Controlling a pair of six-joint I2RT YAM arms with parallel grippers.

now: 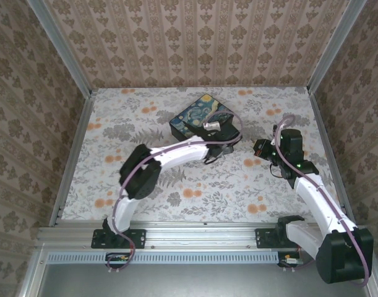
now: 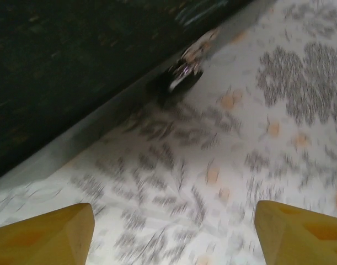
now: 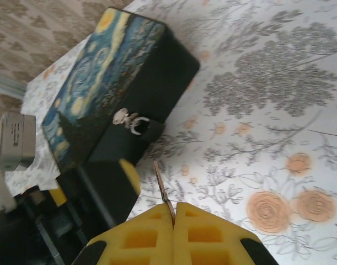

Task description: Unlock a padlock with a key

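Padlock (image 3: 130, 121) hangs on the front face of the box (image 3: 157, 83), at eleven o'clock from the key (image 3: 161, 185) pinched in our closed right gripper (image 3: 174, 212). Our left gripper (image 2: 174, 226) gapes open just short of it. We should steady the body there before aligning the blade.

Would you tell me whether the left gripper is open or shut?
Open. On the left gripper the yellow fingers stand far apart, with only the floral surface between them.
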